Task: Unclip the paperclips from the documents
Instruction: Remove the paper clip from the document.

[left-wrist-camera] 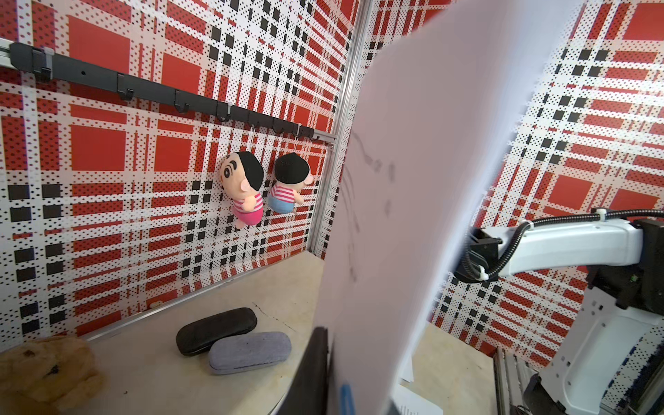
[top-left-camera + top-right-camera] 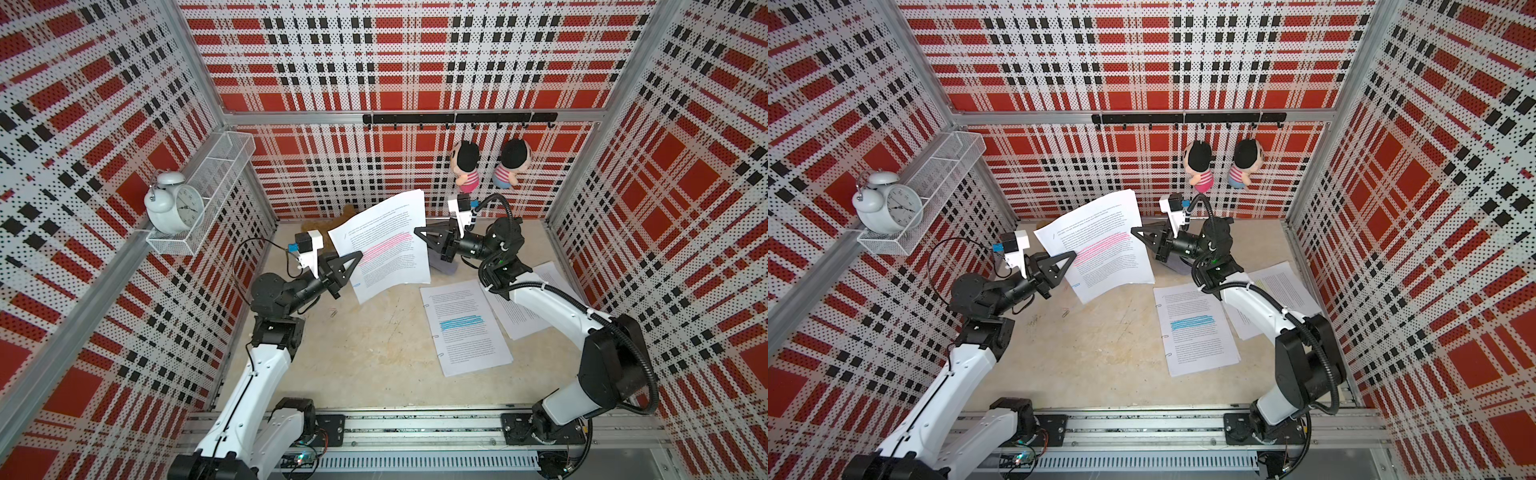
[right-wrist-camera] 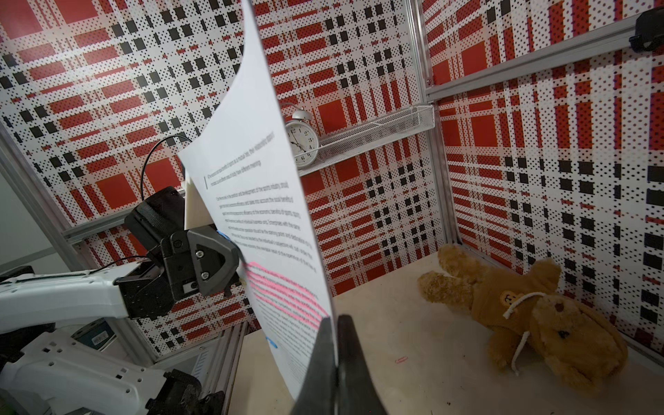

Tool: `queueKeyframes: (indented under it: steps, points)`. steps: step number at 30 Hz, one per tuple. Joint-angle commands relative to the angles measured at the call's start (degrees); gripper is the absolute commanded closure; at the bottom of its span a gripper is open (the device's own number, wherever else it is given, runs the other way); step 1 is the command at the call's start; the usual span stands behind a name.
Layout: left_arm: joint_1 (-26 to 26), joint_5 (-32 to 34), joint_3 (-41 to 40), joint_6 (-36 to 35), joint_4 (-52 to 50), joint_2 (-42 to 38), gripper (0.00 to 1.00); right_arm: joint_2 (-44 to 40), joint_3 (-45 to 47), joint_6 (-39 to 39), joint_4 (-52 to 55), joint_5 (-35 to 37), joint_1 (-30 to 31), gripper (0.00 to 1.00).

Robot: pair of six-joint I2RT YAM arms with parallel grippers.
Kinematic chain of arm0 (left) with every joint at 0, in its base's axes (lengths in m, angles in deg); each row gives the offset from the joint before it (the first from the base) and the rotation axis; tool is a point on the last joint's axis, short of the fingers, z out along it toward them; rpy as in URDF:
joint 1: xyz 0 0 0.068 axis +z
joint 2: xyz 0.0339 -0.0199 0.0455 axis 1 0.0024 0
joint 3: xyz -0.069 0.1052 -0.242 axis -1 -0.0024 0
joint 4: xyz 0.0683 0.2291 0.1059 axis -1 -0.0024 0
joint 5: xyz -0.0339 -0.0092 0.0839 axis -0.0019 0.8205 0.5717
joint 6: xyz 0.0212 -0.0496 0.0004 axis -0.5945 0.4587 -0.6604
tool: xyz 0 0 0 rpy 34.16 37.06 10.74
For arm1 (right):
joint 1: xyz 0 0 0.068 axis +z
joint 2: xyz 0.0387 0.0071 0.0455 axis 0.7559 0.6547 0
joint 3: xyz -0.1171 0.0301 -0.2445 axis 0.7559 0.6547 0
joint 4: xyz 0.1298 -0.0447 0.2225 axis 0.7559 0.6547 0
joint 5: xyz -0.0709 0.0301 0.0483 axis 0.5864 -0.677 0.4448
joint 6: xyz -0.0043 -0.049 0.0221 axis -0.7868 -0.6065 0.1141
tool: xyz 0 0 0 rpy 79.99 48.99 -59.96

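The right end effector (image 2: pixel 417 231) points inward and level, clamped on the raised pink-highlighted document (image 2: pixel 386 224). Facing it, the left end effector (image 2: pixel 360 254) straddles the opposite edge; whether it grips is unclear.

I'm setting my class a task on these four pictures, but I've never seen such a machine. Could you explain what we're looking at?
Two robot arms work at a table. Two pictures look down from overhead; two come from cameras on the arms' wrists. The right claw is shut on a pink-highlighted document, held up off the table; the left claw is at its opposite edge, grip unclear. A blue-highlighted document, a third document and a loose paperclip lie flat.
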Motion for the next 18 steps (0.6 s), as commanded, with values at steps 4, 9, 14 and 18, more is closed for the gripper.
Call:
queueKeyframes:
  steps: [4, 9, 14, 18]
  points:
    - [1.29, 1.05, 0.06, 0.54, 1.04, -1.03, 0.89, -2.71, 1.35, -1.35, 0.82, 1.51, -0.21, 1.00]
    - [1.65, 1.23, 0.50, 0.54, 0.75, -1.29, 0.88, -3.25, 2.00, -1.64, 2.00, 1.54, -0.38, 1.00]
    - [2.27, 1.33, 0.64, 0.54, 0.49, -1.66, 0.86, -3.77, 2.36, -2.28, 3.21, 1.51, -0.68, 1.00]
    - [2.32, 1.18, 0.64, 0.64, 0.31, -1.82, 0.88, -4.04, 2.37, -2.62, 4.17, 1.55, -1.10, 1.00]
